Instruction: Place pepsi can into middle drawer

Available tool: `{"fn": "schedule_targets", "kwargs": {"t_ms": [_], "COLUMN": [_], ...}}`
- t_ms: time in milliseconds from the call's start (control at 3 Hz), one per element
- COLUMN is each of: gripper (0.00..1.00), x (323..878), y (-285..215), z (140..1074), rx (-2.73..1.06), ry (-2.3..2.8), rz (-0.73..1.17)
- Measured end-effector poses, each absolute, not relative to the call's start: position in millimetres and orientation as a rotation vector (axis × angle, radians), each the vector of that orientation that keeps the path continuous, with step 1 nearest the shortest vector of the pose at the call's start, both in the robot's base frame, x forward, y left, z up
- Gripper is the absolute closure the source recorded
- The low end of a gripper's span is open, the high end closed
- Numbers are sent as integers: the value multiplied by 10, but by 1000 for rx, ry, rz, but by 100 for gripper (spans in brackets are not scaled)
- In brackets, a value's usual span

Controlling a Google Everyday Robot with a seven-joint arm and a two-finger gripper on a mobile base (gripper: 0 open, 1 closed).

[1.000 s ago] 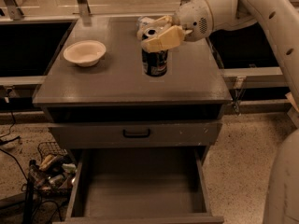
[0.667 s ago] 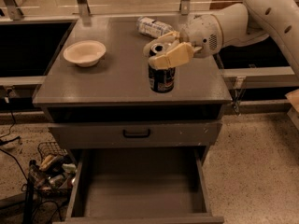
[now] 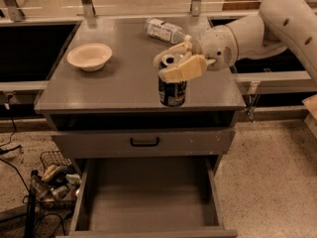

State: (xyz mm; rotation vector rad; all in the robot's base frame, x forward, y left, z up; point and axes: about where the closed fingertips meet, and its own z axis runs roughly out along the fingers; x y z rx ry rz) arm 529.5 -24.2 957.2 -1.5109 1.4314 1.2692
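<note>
**Pepsi can (image 3: 172,90) gripped at the front edge of the desk (image 3: 119,86)**

I hold the pepsi can upright between my fingers (image 3: 185,69), which clamp it near its silver top, one in front and one behind. Since a moment ago it has travelled forward from the middle of the desk to the front edge; I cannot tell whether its base touches the surface.

The middle drawer (image 3: 148,202) stands pulled out below and in front of the can, its flat grey floor bare. Between can and drawer sits a closed drawer front (image 3: 99,144) with a black handle (image 3: 144,142), and above that a dark open slot under the desktop.

Behind the can a clear water bottle (image 3: 164,30) lies on its side near the back edge. A pale bowl (image 3: 89,56) rests well to the left. On the floor beside the desk stands a wire basket (image 3: 54,175) of odds and ends.

My arm (image 3: 282,19) comes in from the right, bent at the wrist, so the fingers point leftward over the can.
</note>
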Motion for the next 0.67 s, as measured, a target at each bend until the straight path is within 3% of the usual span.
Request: {"fn": "schedule_targets", "kwargs": {"t_ms": [667], "gripper": [100], "x": [4787], "y": [-436], "z": [9284], "rx": [-1451], "ry": [1419], "rz": [1302]}}
